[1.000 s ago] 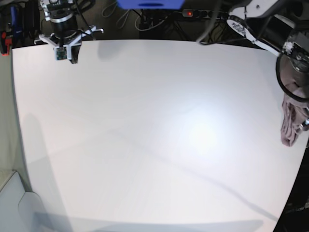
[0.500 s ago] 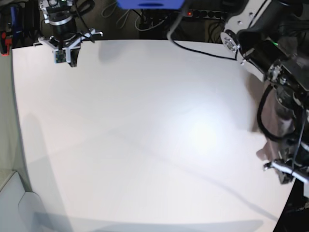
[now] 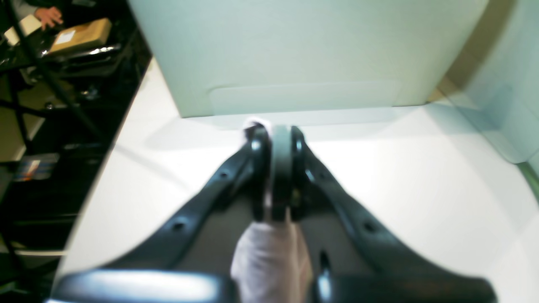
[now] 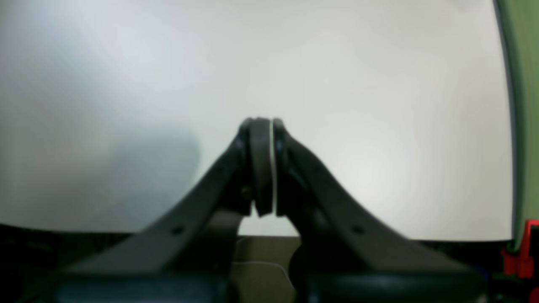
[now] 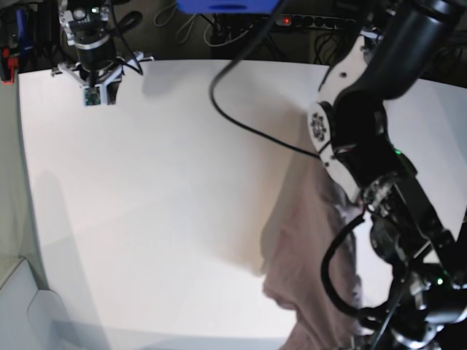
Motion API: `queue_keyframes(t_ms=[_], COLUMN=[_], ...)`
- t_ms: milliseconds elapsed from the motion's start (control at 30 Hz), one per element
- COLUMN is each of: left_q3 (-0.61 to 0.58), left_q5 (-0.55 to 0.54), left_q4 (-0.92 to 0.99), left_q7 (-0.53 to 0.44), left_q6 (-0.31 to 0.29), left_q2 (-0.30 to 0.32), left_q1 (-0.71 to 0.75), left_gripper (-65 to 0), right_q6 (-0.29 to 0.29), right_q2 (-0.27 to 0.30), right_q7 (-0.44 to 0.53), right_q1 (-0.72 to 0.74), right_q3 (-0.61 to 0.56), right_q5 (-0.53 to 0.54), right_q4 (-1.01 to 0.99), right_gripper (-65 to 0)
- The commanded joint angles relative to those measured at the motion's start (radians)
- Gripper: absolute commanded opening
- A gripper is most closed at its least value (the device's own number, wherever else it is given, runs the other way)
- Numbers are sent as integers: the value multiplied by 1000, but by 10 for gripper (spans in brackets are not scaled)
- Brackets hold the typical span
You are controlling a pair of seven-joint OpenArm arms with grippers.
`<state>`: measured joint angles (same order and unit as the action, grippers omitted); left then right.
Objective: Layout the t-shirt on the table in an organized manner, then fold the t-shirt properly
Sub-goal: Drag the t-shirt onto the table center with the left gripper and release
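Note:
The mauve-brown t-shirt (image 5: 306, 248) hangs bunched and drapes onto the right front part of the white table (image 5: 160, 189). My left arm (image 5: 357, 138) reaches over it toward the front right corner. In the left wrist view my left gripper (image 3: 276, 134) is shut on the t-shirt; a pale fold (image 3: 269, 256) runs back between the fingers and a bit pokes out at the tips. My right gripper (image 5: 93, 91) hovers at the back left corner. In the right wrist view the right gripper (image 4: 263, 126) is shut with nothing in it, above bare table (image 4: 358, 75).
A black cable (image 5: 248, 120) loops over the table from the back. A power strip with a red light (image 5: 299, 20) lies behind the back edge. A pale upright panel (image 3: 303, 54) rises beyond the table's edge in the left wrist view, with dark clutter (image 3: 63, 84) to its left.
My left arm has swung from the right edge across to the front right of the table, pulling the t-shirt onto the tabletop. The right arm has barely moved.

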<state>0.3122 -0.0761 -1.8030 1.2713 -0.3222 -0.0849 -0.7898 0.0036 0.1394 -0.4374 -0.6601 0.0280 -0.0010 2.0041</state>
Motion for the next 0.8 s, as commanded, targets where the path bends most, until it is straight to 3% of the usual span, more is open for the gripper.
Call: queue_keyframes(t_ms=[0, 167, 367, 767], left_q3=[-6, -2, 77, 114], left_q5=[-6, -26, 19, 19], left_q4=[-2, 4, 2, -125], left_q7=[-45, -52, -58, 3], left_q6=[1, 1, 1, 1], left_q2=[-9, -57, -42, 93], left_q1=[-49, -141, -199, -279], left_gripper=[-645, -645, -645, -645], right_q6=[0, 0, -1, -1], right_q2=[6, 2, 2, 4], right_q7=[24, 24, 24, 24], right_q1=[-2, -2, -2, 32], right_q3=[6, 49, 74, 72], right_q5=[-3, -3, -3, -3], right_q4=[19, 19, 19, 19], right_gripper=[-650, -650, -650, -650])
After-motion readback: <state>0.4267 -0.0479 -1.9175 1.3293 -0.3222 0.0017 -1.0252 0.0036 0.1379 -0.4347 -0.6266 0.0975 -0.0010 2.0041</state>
